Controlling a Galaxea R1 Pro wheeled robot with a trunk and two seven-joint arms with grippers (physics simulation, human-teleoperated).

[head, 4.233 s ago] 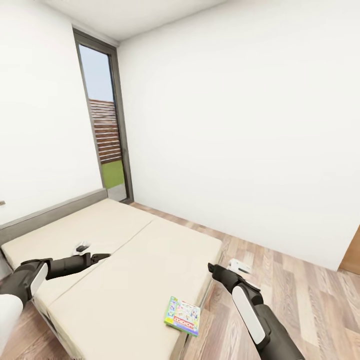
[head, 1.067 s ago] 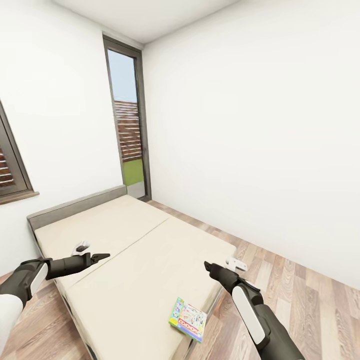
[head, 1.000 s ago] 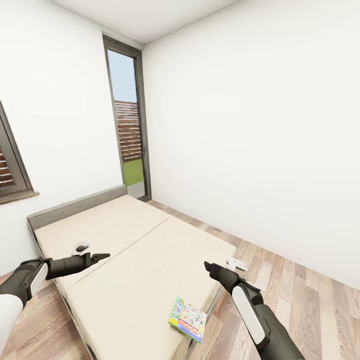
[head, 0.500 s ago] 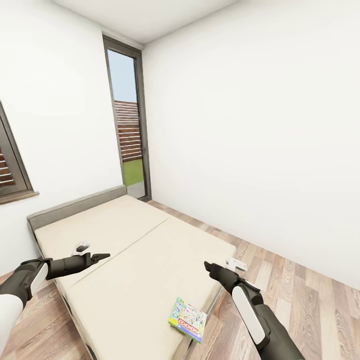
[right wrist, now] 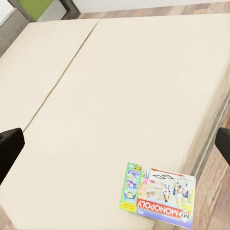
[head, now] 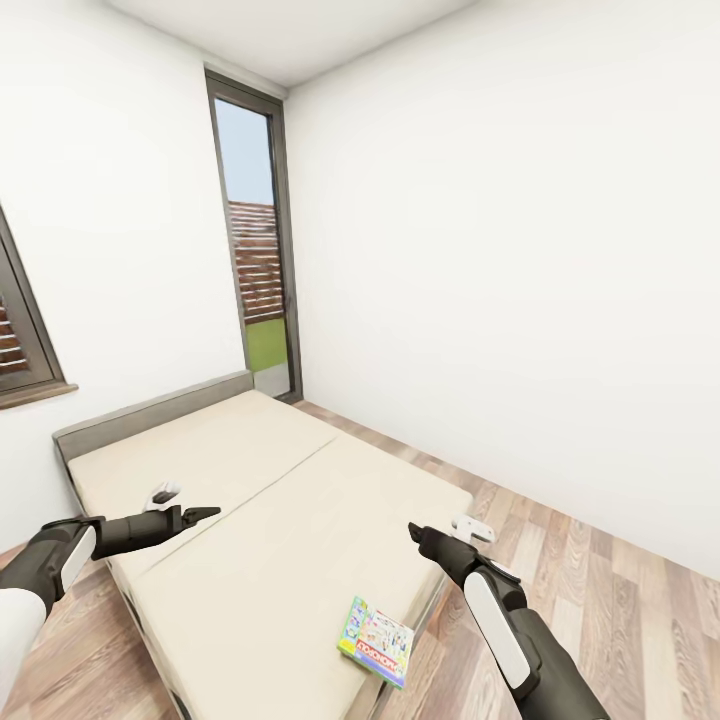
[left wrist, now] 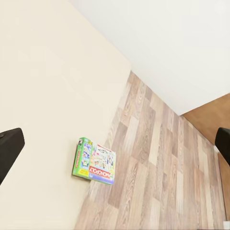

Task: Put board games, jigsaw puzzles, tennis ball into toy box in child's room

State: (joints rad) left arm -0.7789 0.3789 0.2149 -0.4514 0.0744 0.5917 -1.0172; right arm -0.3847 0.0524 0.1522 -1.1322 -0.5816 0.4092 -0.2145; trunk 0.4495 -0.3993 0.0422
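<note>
— Monopoly board game (head: 376,640): where did it lie?
— Low in the frame, right of centre, flat on the beige mattress at the near right corner of the bed (head: 250,520), its edge at the mattress rim beside the wood floor (head: 600,590).

— And the left gripper (head: 205,514)?
— At the lower left, it hung over the mattress, its fingers spread wide and holding nothing.

— The right gripper (head: 412,529)?
— Right of centre, above the bed's right edge and above the game, fingers also wide apart and empty
</note>
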